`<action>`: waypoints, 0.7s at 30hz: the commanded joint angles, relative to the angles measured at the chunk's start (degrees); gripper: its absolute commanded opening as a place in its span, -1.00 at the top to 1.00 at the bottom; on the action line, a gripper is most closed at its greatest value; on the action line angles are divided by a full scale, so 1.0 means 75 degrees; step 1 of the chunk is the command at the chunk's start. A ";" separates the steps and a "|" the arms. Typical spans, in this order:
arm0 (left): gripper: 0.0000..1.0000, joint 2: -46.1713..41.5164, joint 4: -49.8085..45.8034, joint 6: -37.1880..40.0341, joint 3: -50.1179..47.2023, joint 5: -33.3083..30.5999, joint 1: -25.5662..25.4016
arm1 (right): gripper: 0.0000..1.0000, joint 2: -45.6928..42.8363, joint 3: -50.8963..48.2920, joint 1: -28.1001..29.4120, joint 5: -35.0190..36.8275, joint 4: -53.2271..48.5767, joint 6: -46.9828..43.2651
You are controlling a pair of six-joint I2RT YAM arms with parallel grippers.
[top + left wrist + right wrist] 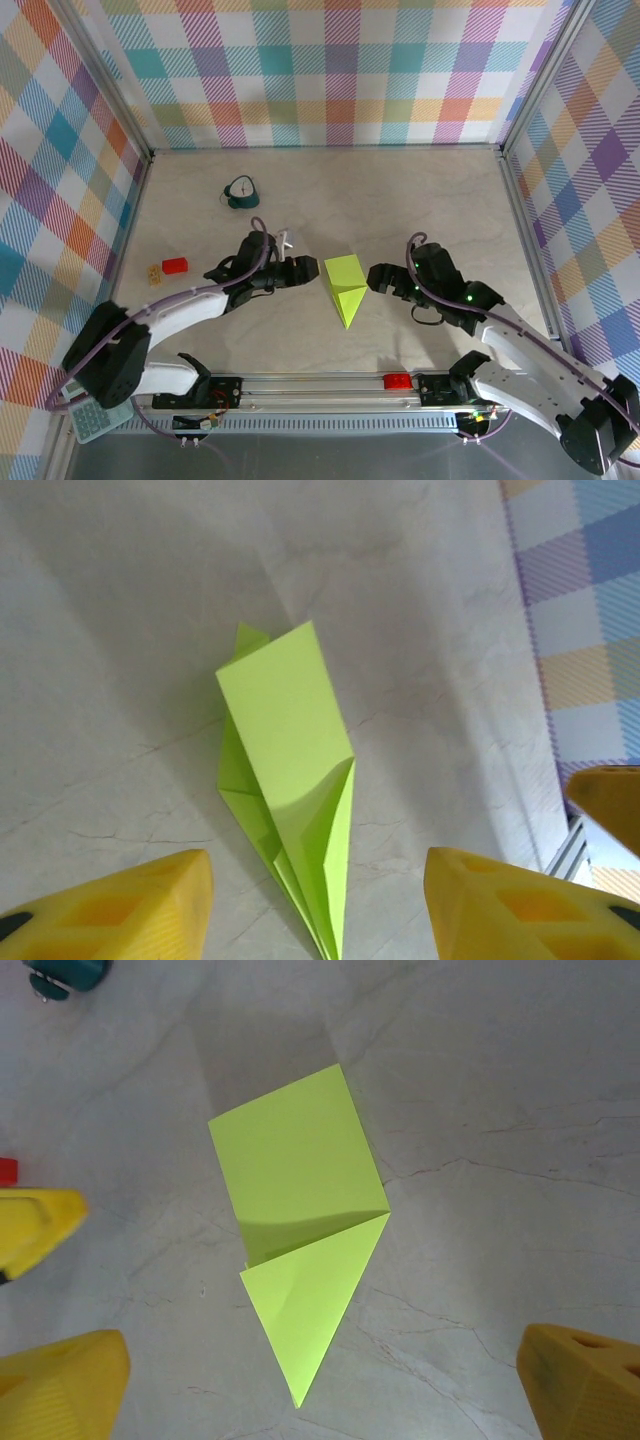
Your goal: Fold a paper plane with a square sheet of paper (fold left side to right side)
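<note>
Each arm, the left arm (180,308) and the right arm (522,338), has white link shells and black joint housings. A purple cable (258,232) loops along each arm. Green indicator lights (467,297) sit at centre right of the top view. The fingers (130,912) are yellow moulded plastic with recessed pockets.

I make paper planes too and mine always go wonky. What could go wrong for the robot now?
The folded lime-green paper is not lying flat: its layers gape, so creases might spring open. It lies loose on the smooth marbled table between the partly open left gripper and open right gripper, so a nudge could slide it and make the next fold crooked.
</note>
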 commanded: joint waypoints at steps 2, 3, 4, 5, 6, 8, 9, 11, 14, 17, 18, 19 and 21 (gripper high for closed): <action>-0.12 0.0752 0.1018 -0.0235 0.0247 0.0065 -0.0109 | -0.97 -0.0439 -0.0247 -0.0090 -0.0085 0.0370 0.0207; -0.12 0.0944 0.1149 -0.0262 0.0291 0.0098 -0.0119 | -0.97 -0.0519 -0.0308 -0.0116 -0.0141 0.0376 0.0227; -0.12 0.1098 0.1237 -0.0268 0.0334 0.0134 -0.0131 | -0.98 -0.0583 -0.0358 -0.0148 -0.0218 0.0430 0.0256; -0.12 0.1283 0.1320 -0.0288 0.0392 0.0169 -0.0150 | -0.98 -0.0639 -0.0423 -0.0176 -0.0331 0.0496 0.0293; -0.11 0.1456 0.1412 -0.0299 0.0440 0.0208 -0.0164 | -0.97 -0.0690 -0.0481 -0.0217 -0.0415 0.0575 0.0334; -0.10 0.1767 0.1587 -0.0341 0.0523 0.0278 -0.0167 | -0.97 -0.0762 -0.0598 -0.0248 -0.0576 0.0753 0.0399; -0.10 0.1929 0.1700 -0.0378 0.0551 0.0332 -0.0179 | -0.97 -0.0802 -0.0661 -0.0259 -0.0611 0.0830 0.0461; -0.09 0.2223 0.1900 -0.0445 0.0622 0.0429 -0.0179 | -0.98 -0.0841 -0.0751 -0.0272 -0.0635 0.0936 0.0564; -0.07 0.2680 0.2137 -0.0461 0.0748 0.0539 -0.0192 | -0.97 -0.0861 -0.0814 -0.0294 -0.0719 0.1066 0.0610; -0.03 0.3076 0.2352 -0.0535 0.0875 0.0683 -0.0202 | -0.97 -0.0817 -0.0793 -0.0330 -0.0826 0.1075 0.0556; 0.00 0.3208 0.2461 -0.0586 0.0913 0.0763 -0.0202 | -0.97 -0.0812 -0.0791 -0.0342 -0.0862 0.1097 0.0527; 0.03 0.3301 0.2562 -0.0623 0.0931 0.0843 -0.0202 | -0.98 -0.0808 -0.0800 -0.0342 -0.0914 0.1118 0.0498; 0.11 0.3434 0.2799 -0.0708 0.0948 0.0953 -0.0214 | -0.98 -0.0796 -0.0803 -0.0354 -0.1000 0.1164 0.0454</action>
